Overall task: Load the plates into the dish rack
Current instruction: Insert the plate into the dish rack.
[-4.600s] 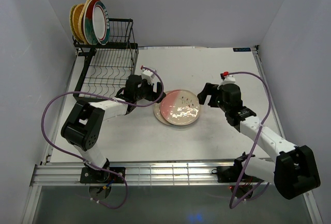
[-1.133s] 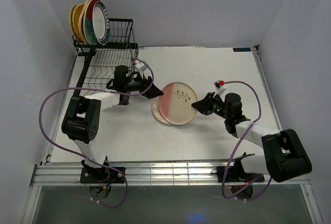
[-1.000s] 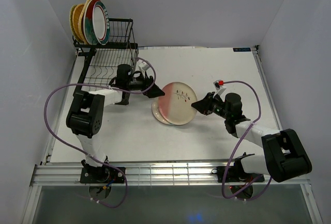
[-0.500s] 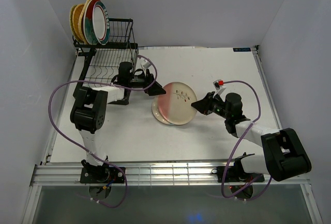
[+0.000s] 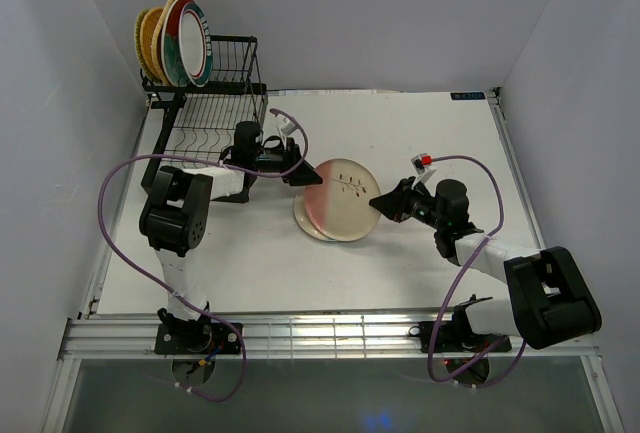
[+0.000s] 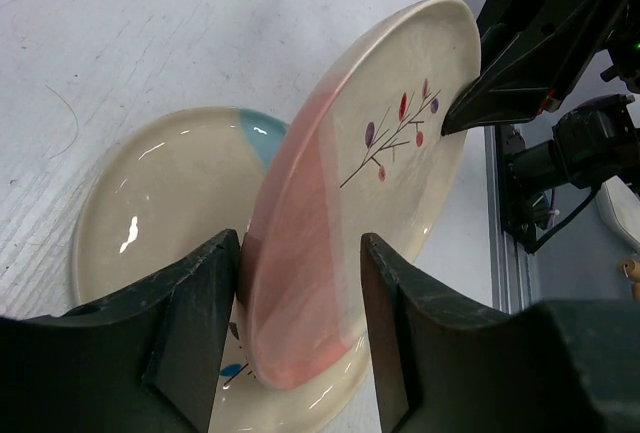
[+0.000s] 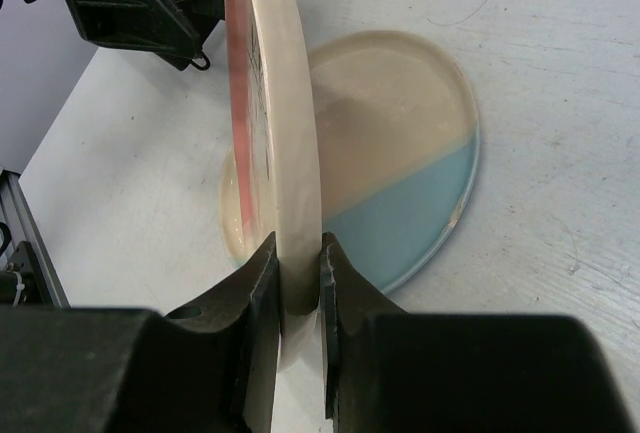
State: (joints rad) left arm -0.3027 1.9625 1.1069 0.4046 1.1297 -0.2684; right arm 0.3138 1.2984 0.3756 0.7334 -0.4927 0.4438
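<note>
A pink-and-white plate stands tilted up on its edge over a cream-and-teal plate, which lies flat on the table. My right gripper is shut on the tilted plate's right rim. At the opposite rim my left gripper straddles the pink side. Its jaws stand open, with a gap on one side of the rim. The black dish rack is at the back left, with yellow, red and green-rimmed plates upright in its raised tier.
White walls close in the table at left, back and right. The rack's lower slot tray sits just behind the left arm. A metal rail runs along the near edge. Both arms' purple cables loop over the table.
The pink-and-white plate, flat at first, now stands tilted in the right gripper. The left gripper has slid right onto its left rim and its jaws have narrowed around it.
</note>
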